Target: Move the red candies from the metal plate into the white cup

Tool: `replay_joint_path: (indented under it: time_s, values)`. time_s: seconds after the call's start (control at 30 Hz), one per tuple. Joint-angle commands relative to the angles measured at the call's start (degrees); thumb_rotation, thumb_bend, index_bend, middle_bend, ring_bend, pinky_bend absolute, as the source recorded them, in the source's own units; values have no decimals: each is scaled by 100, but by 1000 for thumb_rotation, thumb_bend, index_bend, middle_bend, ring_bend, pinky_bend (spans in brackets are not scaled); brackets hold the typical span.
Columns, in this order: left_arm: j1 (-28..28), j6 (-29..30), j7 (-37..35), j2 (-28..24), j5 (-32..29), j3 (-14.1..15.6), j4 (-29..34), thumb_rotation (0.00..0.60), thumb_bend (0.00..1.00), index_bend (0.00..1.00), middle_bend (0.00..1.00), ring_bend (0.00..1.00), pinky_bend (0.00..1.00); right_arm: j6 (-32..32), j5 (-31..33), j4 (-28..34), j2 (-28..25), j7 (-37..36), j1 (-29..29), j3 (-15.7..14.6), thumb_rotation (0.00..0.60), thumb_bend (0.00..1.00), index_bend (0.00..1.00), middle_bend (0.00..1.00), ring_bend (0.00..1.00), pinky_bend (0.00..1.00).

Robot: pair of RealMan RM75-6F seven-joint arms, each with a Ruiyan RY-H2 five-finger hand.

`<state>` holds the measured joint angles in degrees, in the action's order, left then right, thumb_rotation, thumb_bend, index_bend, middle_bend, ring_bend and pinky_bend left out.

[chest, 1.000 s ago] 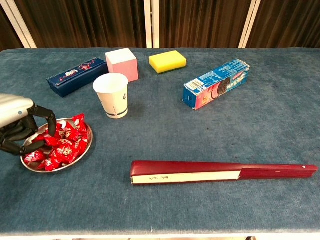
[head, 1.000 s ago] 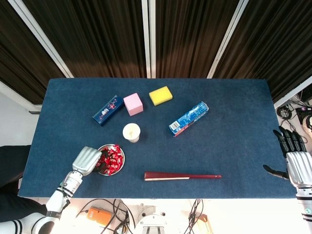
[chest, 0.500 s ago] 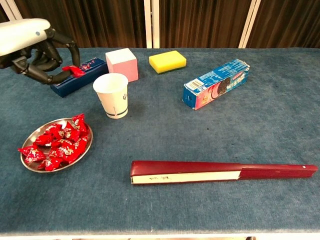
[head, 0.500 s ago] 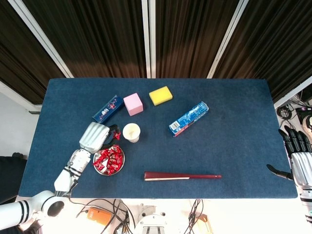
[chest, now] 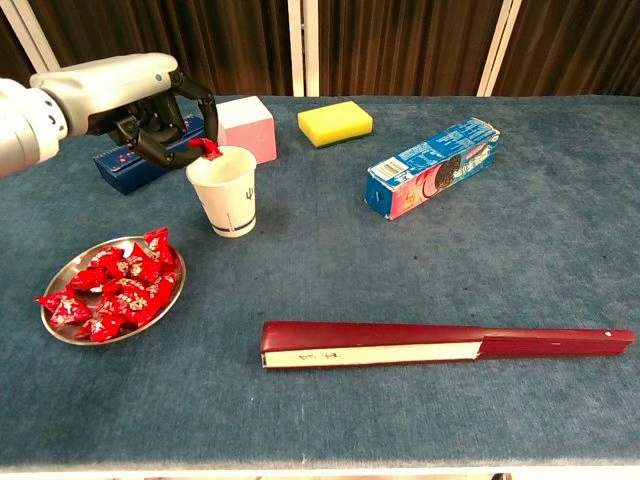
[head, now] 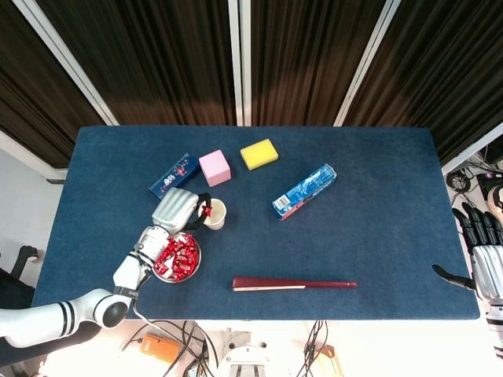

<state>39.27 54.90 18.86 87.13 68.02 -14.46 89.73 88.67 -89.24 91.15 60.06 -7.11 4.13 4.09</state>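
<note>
A metal plate [chest: 60, 328] [head: 194, 268] holds several red candies [chest: 118, 288] [head: 174, 256] at the front left of the table. The white cup [chest: 229, 190] [head: 214, 214] stands upright just behind it. My left hand [chest: 150, 105] [head: 178, 210] hovers at the cup's left rim and pinches one red candy [chest: 206, 149] [head: 207, 210] right over the rim. My right hand [head: 486, 259] stays at the table's right edge, fingers spread, holding nothing.
Behind the cup lie a dark blue box [chest: 128, 165], a pink cube [chest: 246, 126] and a yellow sponge [chest: 335, 122]. A blue cookie box [chest: 432, 166] lies at centre right. A closed red fan [chest: 440, 343] stretches along the front.
My left hand rose from the plate with one candy and carried it right, to the cup's rim. The right hand slid slightly further off the right edge.
</note>
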Motion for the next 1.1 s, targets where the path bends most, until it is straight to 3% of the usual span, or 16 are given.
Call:
replay_joint_path:
  time_s: [0.03, 0.13, 0.37, 0.63, 0.87, 1.1]
  values:
    - [57, 16, 144, 48, -120, 34, -36, 600, 319, 409, 913, 824, 717, -7, 12, -5, 7, -3, 3, 6, 600, 119, 0, 0, 0, 0]
    - [35, 142, 198, 62, -191, 78, 18, 600, 242, 321, 913, 825, 716, -34, 45, -22, 15, -11, 9, 16, 600, 120, 0, 0, 0, 0]
    - [-283, 746, 191, -263, 134, 313, 401, 600, 206, 289, 912, 824, 716, -38, 29, -57, 22, -65, 39, 47, 600, 120, 0, 0, 0, 0]
    - [-1233, 1806, -127, -840, 818, 1068, 838, 600, 218, 302, 912, 824, 716, -37, -50, -94, 38, -84, 110, 83, 600, 120, 0, 0, 0, 0]
    - [-1577, 1718, -52, -817, 1029, 1667, 578, 600, 219, 332, 912, 824, 717, -54, -99, -92, 70, -74, 142, 68, 600, 120, 0, 0, 0, 0]
    - [-1626, 1453, 157, -548, 877, 1719, 245, 600, 217, 362, 912, 824, 716, -30, -128, -83, 61, -79, 138, 54, 600, 119, 0, 0, 0, 0]
